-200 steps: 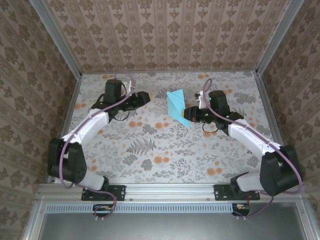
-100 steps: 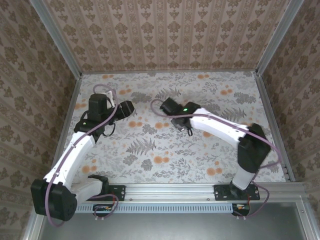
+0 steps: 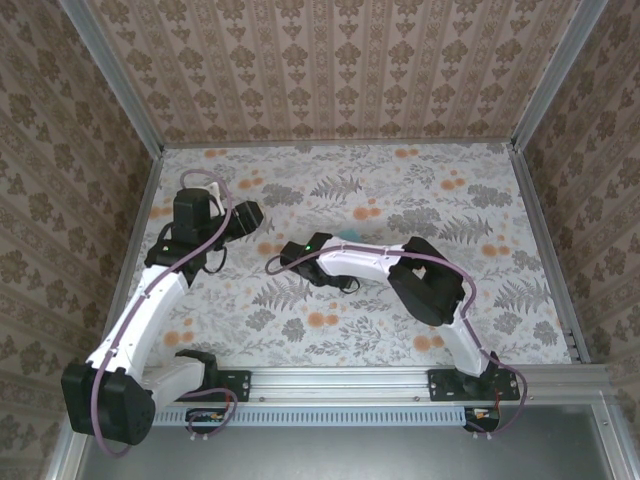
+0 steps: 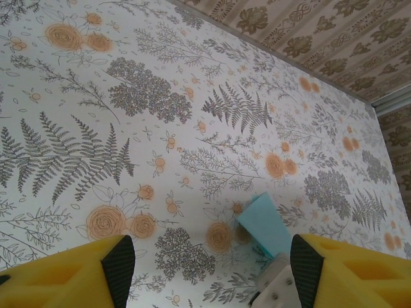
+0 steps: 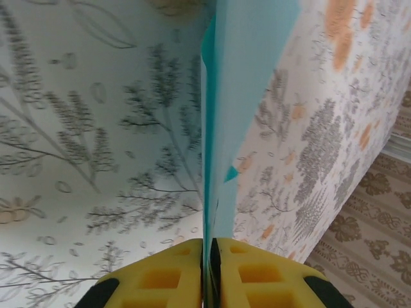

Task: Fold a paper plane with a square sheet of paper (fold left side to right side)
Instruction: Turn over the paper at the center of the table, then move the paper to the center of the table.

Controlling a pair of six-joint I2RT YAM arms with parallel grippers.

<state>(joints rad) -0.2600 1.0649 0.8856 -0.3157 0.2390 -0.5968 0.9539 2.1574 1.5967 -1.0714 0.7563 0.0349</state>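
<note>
Around the middle of the floral table [image 3: 330, 330], the right gripper [image 5: 210, 247] reaches across to the left, its yellow fingers clenched on a folded cyan paper [image 5: 250, 64]. Farther back on the left, the left gripper [image 4: 210, 260] hovers with fingers spread, grasping nothing, apart from the paper.

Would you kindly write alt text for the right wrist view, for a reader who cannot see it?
The right gripper is shut on the folded cyan-blue paper, which is seen edge-on and extends upward from between its yellow fingers. Behind the sheet lies the floral-patterned tabletop.
</note>
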